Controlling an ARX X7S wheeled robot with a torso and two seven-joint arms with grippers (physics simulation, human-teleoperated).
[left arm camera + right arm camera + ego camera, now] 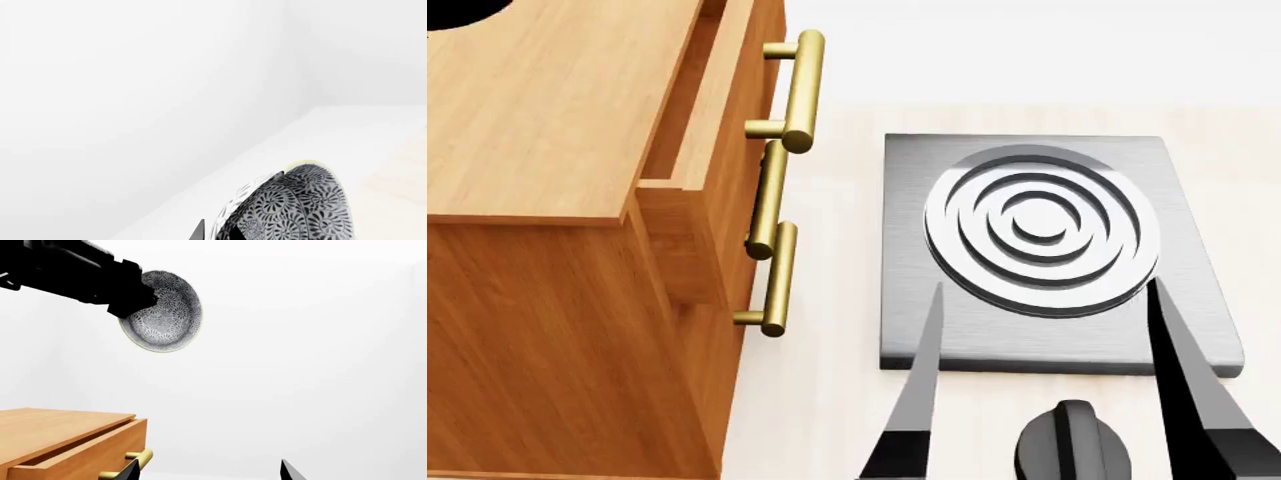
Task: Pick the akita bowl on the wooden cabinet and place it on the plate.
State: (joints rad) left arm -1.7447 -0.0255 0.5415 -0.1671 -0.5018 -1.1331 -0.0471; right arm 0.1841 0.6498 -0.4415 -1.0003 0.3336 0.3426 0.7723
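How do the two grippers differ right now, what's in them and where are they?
The left gripper is shut on the akita bowl, held high in the air above the wooden cabinet. The right gripper is open and holds nothing, its fingers spread over a grey stove plate beside the cabinet. Both have dark fingers.

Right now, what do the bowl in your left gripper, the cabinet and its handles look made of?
Akita bowl: looks glazed ceramic, with a dense dark leafy pattern outside and a pale rim.
Wooden cabinet: orange-brown wood with visible grain and a matte finish, possibly veneer.
Handles: brass-like metal, golden, with soft highlights.
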